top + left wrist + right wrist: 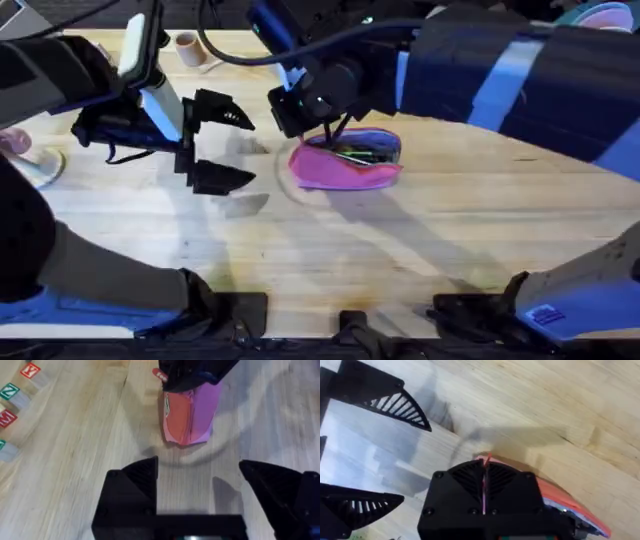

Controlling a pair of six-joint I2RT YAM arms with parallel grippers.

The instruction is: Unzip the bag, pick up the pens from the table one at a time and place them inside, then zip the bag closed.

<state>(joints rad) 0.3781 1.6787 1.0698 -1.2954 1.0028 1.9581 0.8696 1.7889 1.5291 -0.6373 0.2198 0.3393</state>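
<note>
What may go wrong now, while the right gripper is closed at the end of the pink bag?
1. The right gripper is shut on what looks like the zipper pull of the bag, while the left gripper hangs open beside the bag, not holding it. Pulling may drag the whole bag across the table instead of moving the zipper.
2. Pens show in the open mouth; one could catch in the zipper.

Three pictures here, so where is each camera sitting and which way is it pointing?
Overhead: fixed above the arms' bases, looking down and forward at the table; both arms show.
Left wrist: on the left arm, looking past the open left gripper toward the bag.
Right wrist: on the right arm, looking down past the right gripper, shut on the bag's end.
Shared: all three see the bag; the right wrist view also catches the left gripper.
</note>
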